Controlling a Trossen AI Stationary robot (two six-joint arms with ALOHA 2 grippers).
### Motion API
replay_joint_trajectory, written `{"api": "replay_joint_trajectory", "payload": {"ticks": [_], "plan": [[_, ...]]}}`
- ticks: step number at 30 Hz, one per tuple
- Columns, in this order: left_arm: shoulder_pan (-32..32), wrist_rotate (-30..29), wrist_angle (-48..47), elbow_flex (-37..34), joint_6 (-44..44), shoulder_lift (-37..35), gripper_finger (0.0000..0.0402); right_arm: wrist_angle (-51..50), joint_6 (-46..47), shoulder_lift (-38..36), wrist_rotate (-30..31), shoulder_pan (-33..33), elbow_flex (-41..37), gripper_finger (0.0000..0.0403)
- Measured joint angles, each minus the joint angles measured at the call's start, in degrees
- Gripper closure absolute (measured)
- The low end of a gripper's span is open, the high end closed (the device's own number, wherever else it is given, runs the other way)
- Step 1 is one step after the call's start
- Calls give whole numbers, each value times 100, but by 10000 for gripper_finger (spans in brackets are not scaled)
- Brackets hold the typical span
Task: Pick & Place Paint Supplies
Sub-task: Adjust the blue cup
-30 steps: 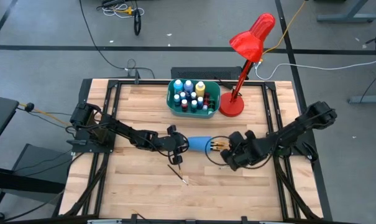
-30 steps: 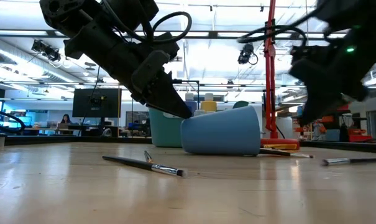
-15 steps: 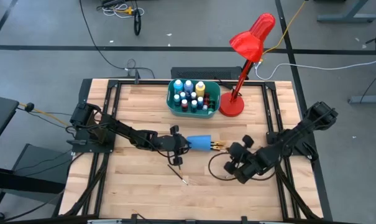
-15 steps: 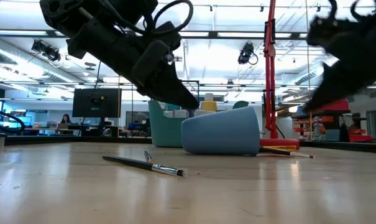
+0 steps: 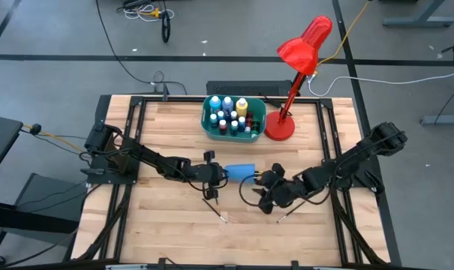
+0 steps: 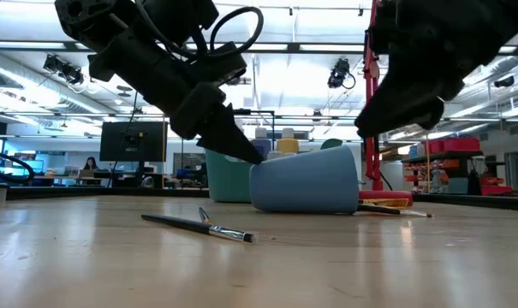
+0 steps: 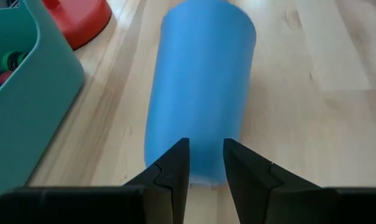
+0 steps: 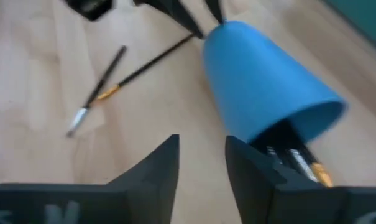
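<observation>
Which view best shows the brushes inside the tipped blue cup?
Right wrist view: it looks into the blue plastic cup's open mouth, where the gold-ferruled brushes lie. High view shows tiny brush ends at the rim; low view only tips; left wrist view none.

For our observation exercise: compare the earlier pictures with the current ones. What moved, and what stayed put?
The right gripper swung away from the cup's mouth toward the table's front right, then came back beside it, its jaws now apart and empty. The left gripper stayed part open at the blue cup's base. The loose brushes on the left and the teal tub stayed unmoved.
</observation>
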Motion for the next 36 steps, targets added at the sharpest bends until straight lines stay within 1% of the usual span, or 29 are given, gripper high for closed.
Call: {"api": "replay_joint_trajectory", "payload": {"ticks": [5,10,12,16,18,21,24,27,29,33,36], "plan": [[-2,-186,-212,2,313,-2,268,15,196,0,-67,-182,0,227],[0,-303,-422,0,287,-2,241,-42,952,0,-27,-355,-88,196],[0,-302,-408,0,287,-2,234,116,1148,0,-27,-415,-237,188],[-2,-289,-407,0,265,-2,230,850,1627,0,-114,-510,-576,182],[0,-291,-407,0,265,-2,231,1224,1816,2,-170,-522,-804,183],[0,-288,-388,0,265,-2,232,2054,1845,2,-180,-522,-1087,188],[0,-248,-293,0,263,-2,230,2567,1800,54,-184,-564,-1241,196],[0,-8,-166,0,204,-2,231,2722,1701,144,-183,-670,-1237,207],[-4,37,-137,0,191,-2,232,2820,1691,277,-257,-750,-1248,217],[0,8,-145,0,175,-2,234,3187,1590,504,-764,-889,-1246,241],[0,13,-154,0,151,-2,234,3214,1563,529,-680,-963,-1246,264]]}}
